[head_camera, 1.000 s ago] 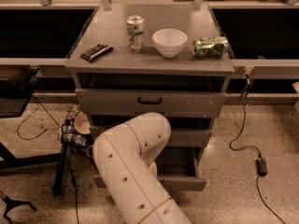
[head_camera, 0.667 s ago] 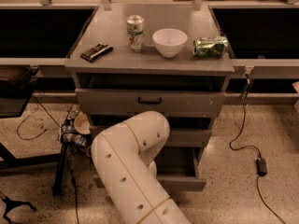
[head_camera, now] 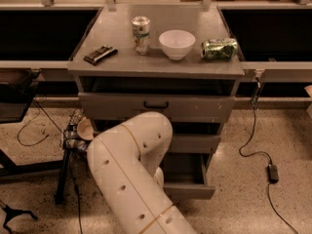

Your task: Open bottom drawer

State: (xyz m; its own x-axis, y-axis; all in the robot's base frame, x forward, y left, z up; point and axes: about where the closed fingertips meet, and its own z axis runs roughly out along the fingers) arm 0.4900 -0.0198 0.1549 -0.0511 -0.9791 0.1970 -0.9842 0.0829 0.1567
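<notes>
The bottom drawer of the grey cabinet stands pulled out toward me, and part of its dark inside shows. My white arm bends down in front of the cabinet's left half and covers the drawer's handle. The gripper is hidden behind the arm, somewhere low by the drawer fronts. Above are the middle drawer front and the top drawer front with its black loop handle.
On the cabinet top stand an upright can, a white bowl, a green can on its side and a dark bar. A cable with a power adapter lies on the floor at right. Black stand legs are at left.
</notes>
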